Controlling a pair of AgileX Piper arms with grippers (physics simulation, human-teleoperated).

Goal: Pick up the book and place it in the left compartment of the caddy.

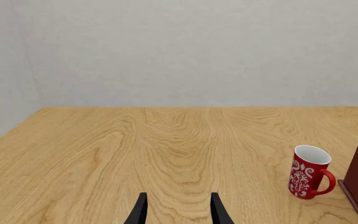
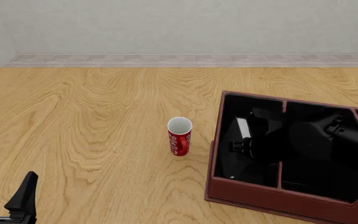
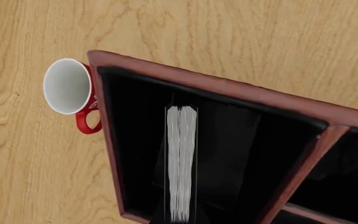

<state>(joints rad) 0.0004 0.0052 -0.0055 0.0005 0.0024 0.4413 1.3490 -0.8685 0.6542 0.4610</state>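
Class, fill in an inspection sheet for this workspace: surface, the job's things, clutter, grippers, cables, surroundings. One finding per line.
Surface: wooden table, light grain.
Job's things: caddy at the right; book, white page edges showing, held over or in the left compartment; whether it rests on the floor cannot be told.
Clutter: red patterned mug, upright, beside the caddy's left wall.
Grippers: left gripper open, holding nothing; right gripper over the caddy, its fingers hidden.
Cables: nothing seen.
Surroundings: grey wall, tiled strip behind the table.
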